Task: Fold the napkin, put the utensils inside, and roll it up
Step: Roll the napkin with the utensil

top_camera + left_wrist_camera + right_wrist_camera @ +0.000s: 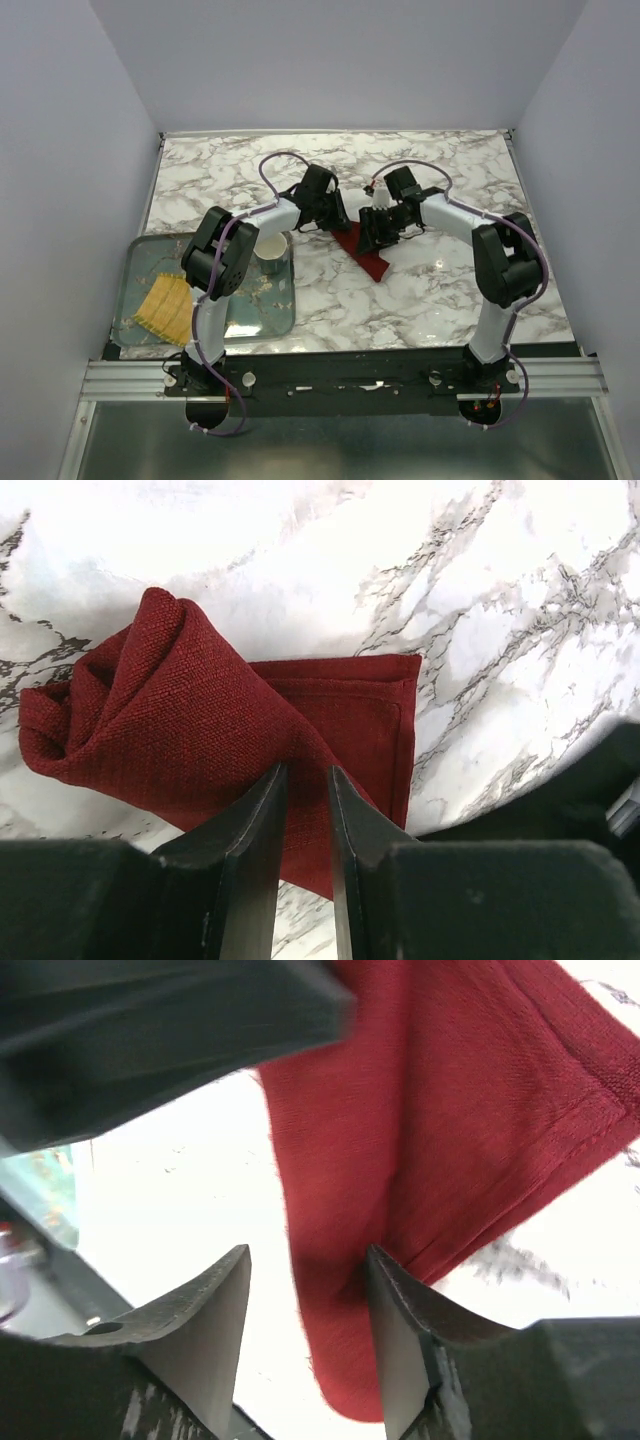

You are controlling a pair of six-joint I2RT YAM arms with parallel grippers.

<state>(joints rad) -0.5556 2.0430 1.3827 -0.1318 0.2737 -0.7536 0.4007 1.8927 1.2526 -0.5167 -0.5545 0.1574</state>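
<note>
Top external: marble table (440, 300), plain grey walls (330, 60).

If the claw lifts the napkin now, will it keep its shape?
Probably not. The burgundy napkin bunches into soft folds at one end, so it looks floppy and would likely sag. Its coarse weave suggests a fair grip. It seems light and should not roll by itself.

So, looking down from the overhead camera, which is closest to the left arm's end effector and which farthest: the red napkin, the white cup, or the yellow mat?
From the left end effector:
1. The napkin, right beside it at the table's middle.
2. The white cup, to the left, on the glass tray.
3. The yellow mat, farthest, at the tray's near left corner.
</note>
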